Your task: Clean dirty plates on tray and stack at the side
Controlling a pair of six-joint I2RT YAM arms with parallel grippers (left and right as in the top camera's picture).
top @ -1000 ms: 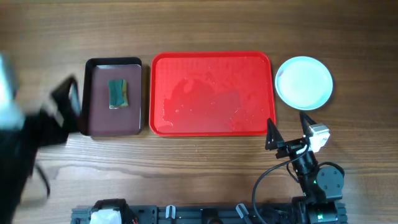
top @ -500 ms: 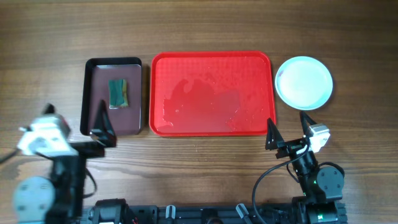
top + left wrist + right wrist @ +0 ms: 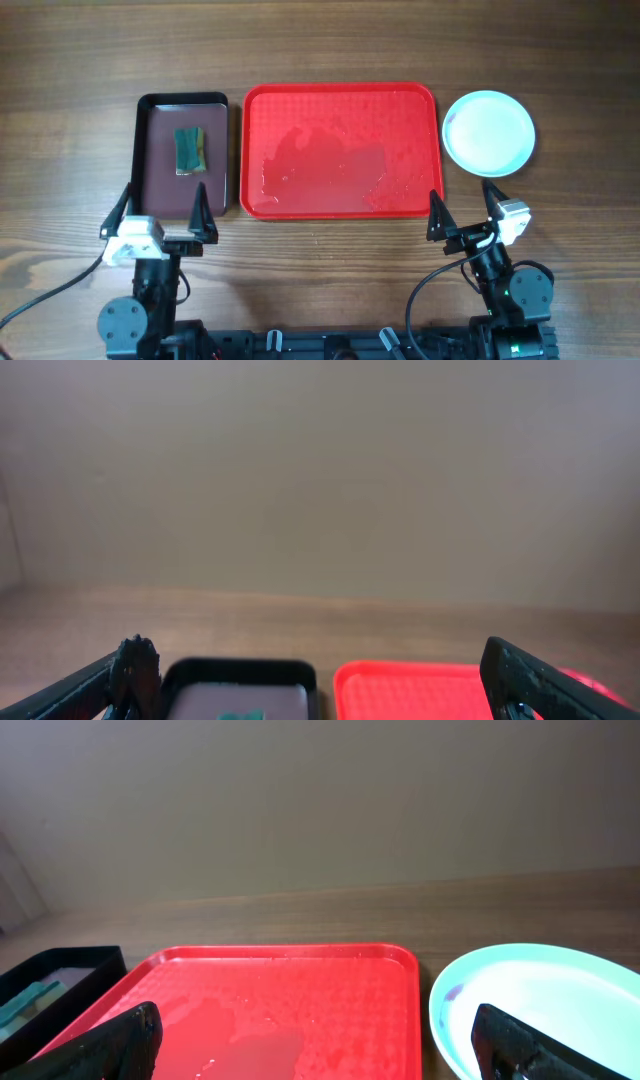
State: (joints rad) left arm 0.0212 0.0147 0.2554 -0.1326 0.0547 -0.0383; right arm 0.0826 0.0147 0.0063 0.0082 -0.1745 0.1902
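Observation:
The red tray [image 3: 340,100] lies mid-table, wet and with no plates on it; it also shows in the left wrist view [image 3: 410,690] and the right wrist view [image 3: 290,990]. A stack of plates [image 3: 489,132], pale mint on top, sits on the wood right of the tray, also in the right wrist view [image 3: 540,990] with a small dark smear near its left rim. My left gripper [image 3: 160,215] is open and empty near the front edge, just below the dark tray. My right gripper [image 3: 462,213] is open and empty below the plates.
A narrow dark brown-black tray [image 3: 182,200] lies left of the red tray and holds a green sponge [image 3: 190,149]. Both arm bases stand at the table's front edge.
My left arm swept in from the far left and is still moving at the front edge below the dark tray. The right arm, plates and trays have not moved.

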